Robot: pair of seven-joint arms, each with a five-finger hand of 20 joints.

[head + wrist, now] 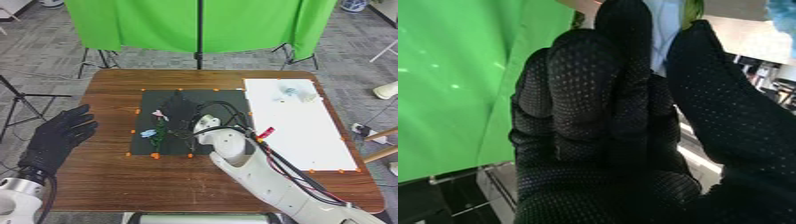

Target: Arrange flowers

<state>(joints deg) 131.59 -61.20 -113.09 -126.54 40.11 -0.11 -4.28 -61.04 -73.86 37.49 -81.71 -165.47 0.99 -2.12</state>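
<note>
While the right hand (180, 111) was over the black mat (149, 99), the pink flower (160, 114) lay just beside it, on its left side. Blue flower (148, 133) lay on the mat too, nearer the robot, next to green stems (158, 137). Right fingers were curled, thumb apart from them; a pale strip (662, 30) and a green bit (692, 10) showed between, grip on them can't tell. Left hand (60, 136) was at the left side of the table (133, 185), off the mat, fingers loosely extended, holding nothing. White board (298, 130) was right of the mat, small pale items (289, 92) near its far end. Green curtain (133, 25) hung beyond the table.
</note>
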